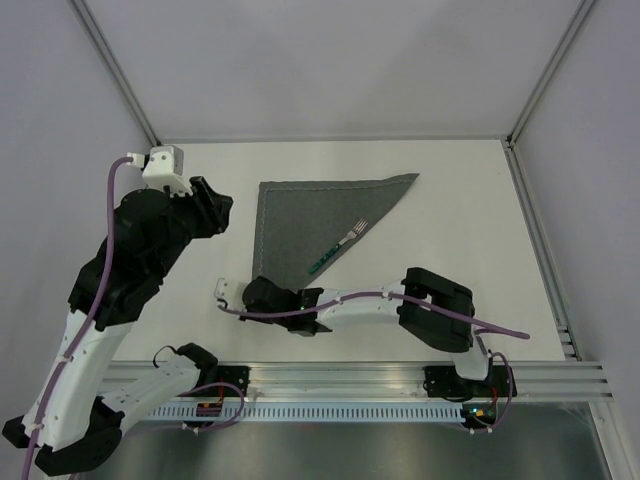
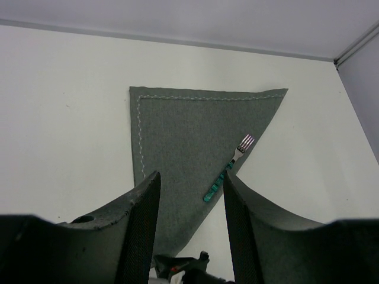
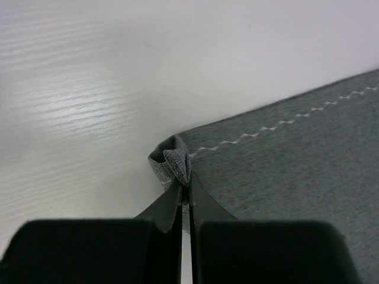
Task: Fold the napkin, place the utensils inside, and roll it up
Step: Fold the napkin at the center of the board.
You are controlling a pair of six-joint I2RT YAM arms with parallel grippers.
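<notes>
White table [image 1: 480, 200] with a metal rail [image 1: 400, 375] along the near edge. The right gripper [image 3: 185, 188] is clamped tight on the near corner of the napkin [image 3: 284, 177], fabric bunched up between its fingers. The napkin lies mid-table, folded into a triangle, with a fork [image 1: 340, 247] sitting on its right diagonal edge. Over on the left, the left gripper [image 2: 190, 177] hangs raised with fingers partly open, gripping nothing. Plain grey walls [image 1: 320, 60] at the far end.
</notes>
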